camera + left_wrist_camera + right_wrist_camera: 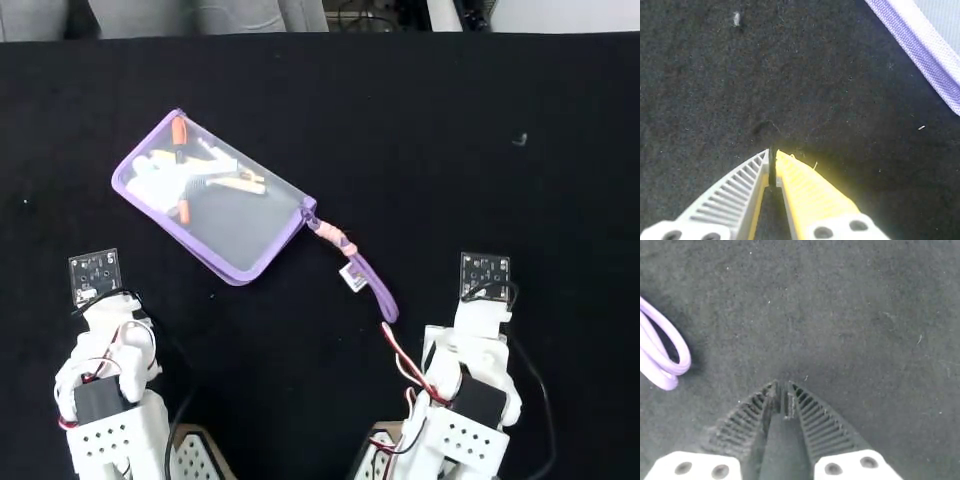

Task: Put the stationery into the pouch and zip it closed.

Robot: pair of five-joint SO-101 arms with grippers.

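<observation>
The left arm [105, 385] sits on the near side of the pouch [215, 205], a little way from it. The left gripper [772, 152] hangs low over the black cloth [740, 75], with its white and yellow fingers pressed together on nothing. The pouch's purple edge [927, 47] lies close by. The right arm [475, 380] sits further to the right of the pouch, past the end of its strap [368, 285]. The right gripper [782, 386] has its dark fingers pressed together too, with nothing between them, and the purple strap loop [665, 360] lies beside it. The pouch lies flat and slanted on the table [500, 150]. Pens and other stationery [195, 175] show through its clear side. The zip puller [311, 212] sits at the pouch corner where the strap starts. Beyond the pouch the black cloth runs to the table's far edge. Behind that edge are grey shapes [150, 15] and dark wires [365, 12].
</observation>
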